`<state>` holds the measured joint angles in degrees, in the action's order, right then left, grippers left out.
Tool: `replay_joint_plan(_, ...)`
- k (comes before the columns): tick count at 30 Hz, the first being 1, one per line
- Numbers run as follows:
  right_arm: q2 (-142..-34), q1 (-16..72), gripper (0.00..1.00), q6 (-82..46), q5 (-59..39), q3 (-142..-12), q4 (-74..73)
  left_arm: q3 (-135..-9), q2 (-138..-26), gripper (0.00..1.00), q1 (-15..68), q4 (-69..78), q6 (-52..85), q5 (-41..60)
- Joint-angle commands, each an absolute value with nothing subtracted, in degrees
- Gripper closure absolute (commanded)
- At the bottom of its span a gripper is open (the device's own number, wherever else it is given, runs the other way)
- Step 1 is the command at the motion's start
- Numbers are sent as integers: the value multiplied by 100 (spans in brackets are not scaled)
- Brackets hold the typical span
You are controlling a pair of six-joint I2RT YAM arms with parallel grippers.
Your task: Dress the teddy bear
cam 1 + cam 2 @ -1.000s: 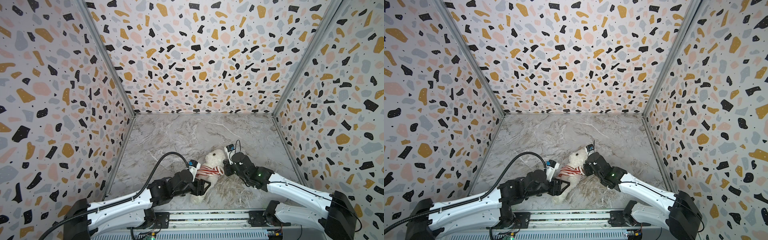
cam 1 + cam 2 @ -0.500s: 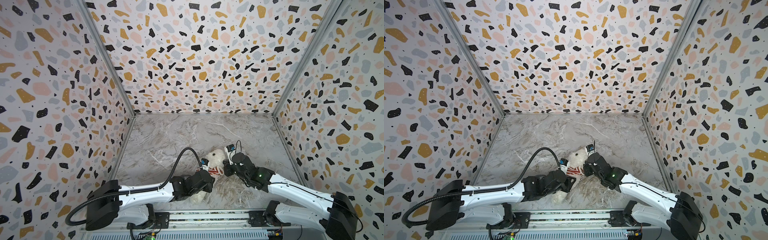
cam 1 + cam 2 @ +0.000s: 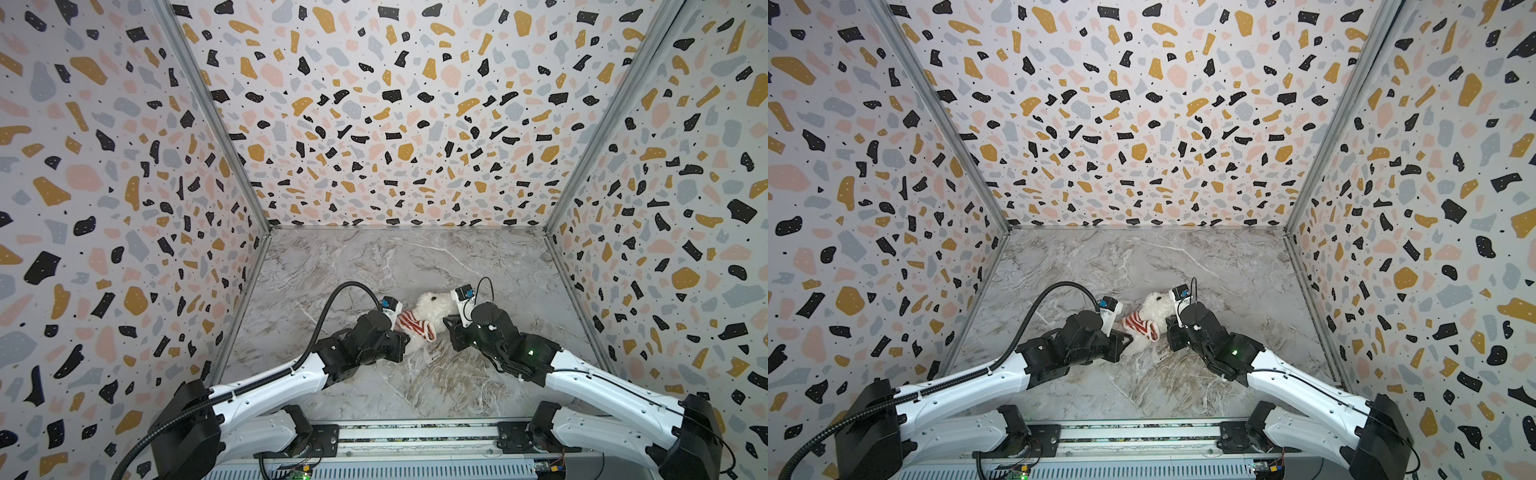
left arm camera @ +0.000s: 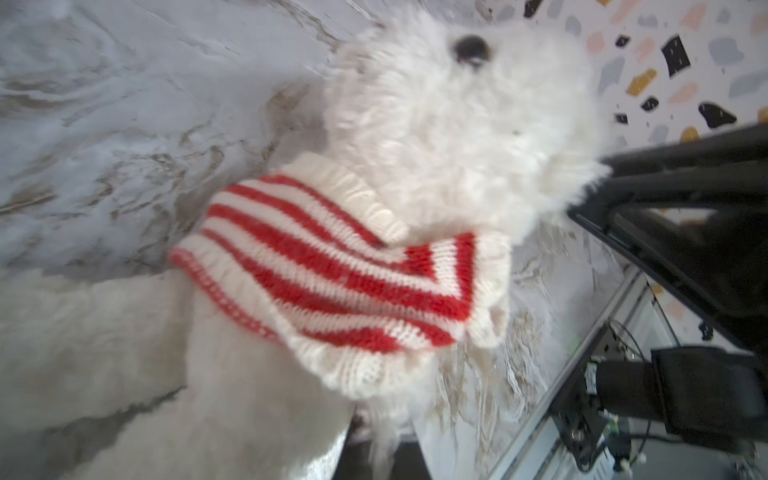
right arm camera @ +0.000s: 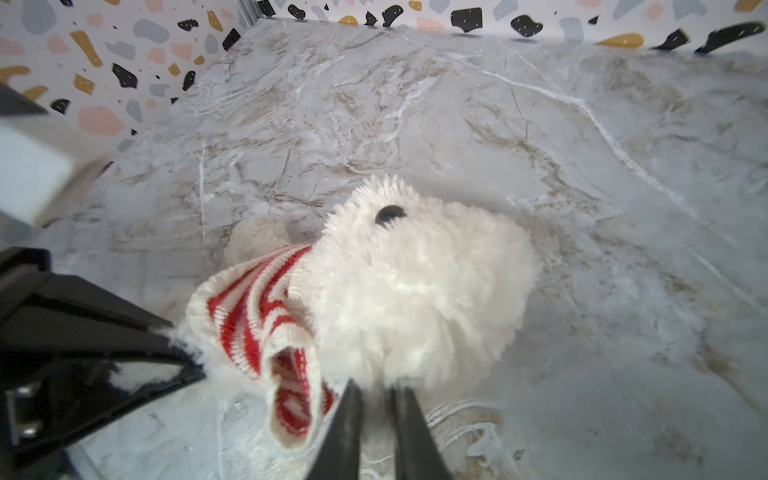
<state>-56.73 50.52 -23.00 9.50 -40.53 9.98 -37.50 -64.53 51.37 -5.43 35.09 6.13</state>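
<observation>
The teddy bear (image 3: 434,305) (image 3: 1156,305) lies on the marble floor between both arms, its head towards the back. The red-and-white striped sweater (image 3: 415,326) (image 3: 1140,324) is bunched round its neck and chest, with the lower body bare. My left gripper (image 3: 405,338) (image 3: 1129,338) is shut on the fur of the bear's lower body; white strands stick out between its dark fingers (image 4: 361,449). My right gripper (image 5: 376,390) (image 3: 446,322) stands by the bear's head (image 5: 415,291), its jaws a narrow gap apart with fur at the tips. One sweater sleeve (image 5: 291,399) hangs loose beside it.
Terrazzo-patterned walls (image 3: 395,124) close in the marble floor (image 3: 395,257) on three sides. The metal rail (image 3: 415,436) with both arm bases runs along the front edge. The left arm's black cable (image 3: 332,307) loops above the floor.
My left gripper moved in onto the bear's lower body and shut on its fur. My right gripper, shut before, has parted its jaws a little beside the head.
</observation>
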Motion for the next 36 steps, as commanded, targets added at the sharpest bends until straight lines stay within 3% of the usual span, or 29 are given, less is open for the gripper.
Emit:
replay_joint_plan(1, -5288, 5058, 64, -1748, 498, -4042, 618, -4132, -6235, 100, 4988, -902, 2748, 1479)
replay_joint_plan(7, -4945, 5059, 34, -740, -2, -3844, 354, -4096, -6008, 100, 4357, -1341, 2289, 2464)
replay_joint_plan(12, -5118, 4973, 22, -356, -369, -3647, -96, -4066, -5925, 100, 4157, -1429, 2092, 2833)
replay_joint_plan(23, -6590, 4246, 26, -738, -978, -3776, -963, -3249, -5641, 100, 3232, -1149, 2526, 2632)
replay_joint_plan(27, -7068, 4245, 29, -738, -982, -3968, -1057, -3170, -5635, 100, 3016, -1305, 2746, 1722)
replay_joint_plan(36, -8305, 4101, 27, -762, -1480, -4700, -1414, -3181, -6234, 100, 2832, -1265, 2628, 987)
